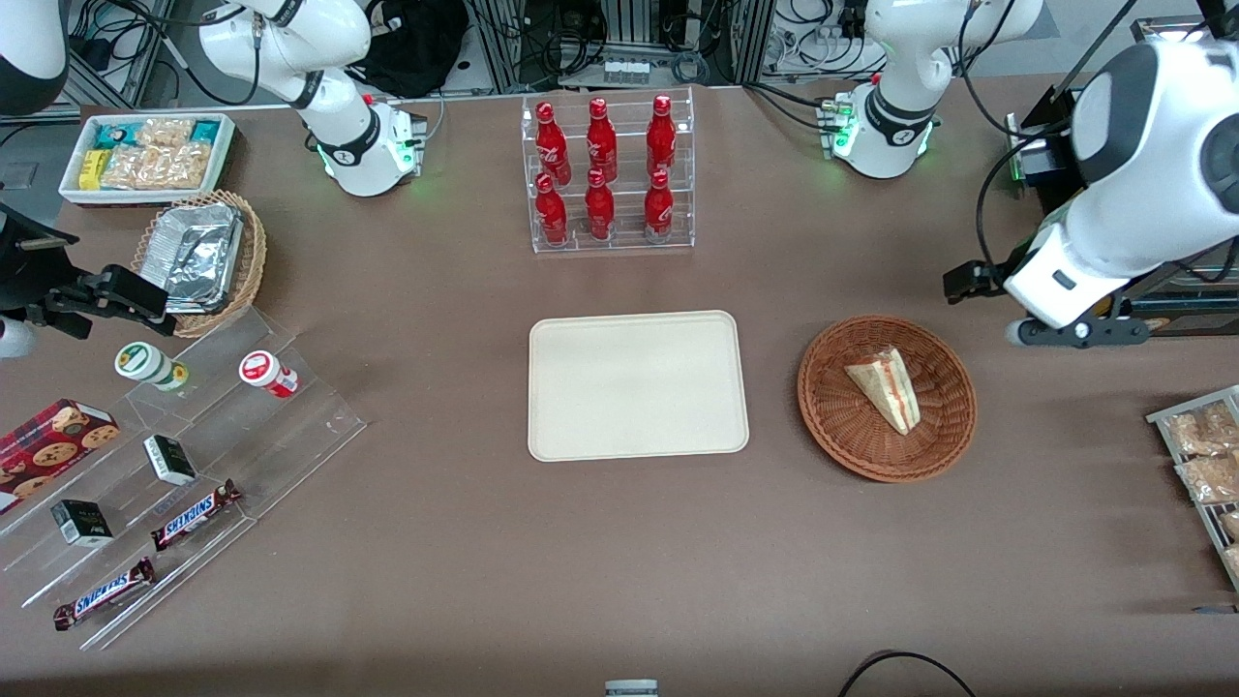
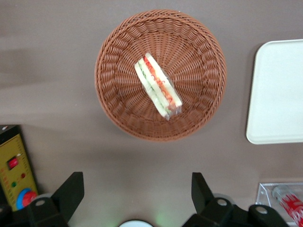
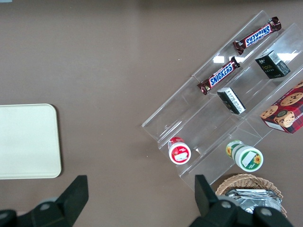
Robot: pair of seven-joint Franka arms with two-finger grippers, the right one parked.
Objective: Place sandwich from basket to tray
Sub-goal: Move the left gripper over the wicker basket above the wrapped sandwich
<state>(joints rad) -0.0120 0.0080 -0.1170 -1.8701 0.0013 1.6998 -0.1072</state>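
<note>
The sandwich (image 1: 886, 387), a white-bread wedge with red and green layers in clear wrap, lies in the round reddish-brown basket (image 1: 832, 426). In the left wrist view the sandwich (image 2: 157, 86) rests near the middle of the basket (image 2: 109, 71). The cream tray (image 1: 639, 384) lies flat beside the basket, toward the parked arm's end, and its rim (image 2: 279, 94) shows with nothing on it. My left gripper (image 1: 1079, 331) hangs high above the table, farther from the front camera than the basket and toward the working arm's end. The gripper (image 2: 136, 182) is open, with only bare table between its fingers.
A clear rack of red bottles (image 1: 605, 174) stands farther from the front camera than the tray. A yellow control box (image 2: 16, 165) sits near the gripper. Bagged snacks (image 1: 1205, 465) lie at the working arm's end. A stepped acrylic shelf (image 1: 194, 455) stands at the parked arm's end.
</note>
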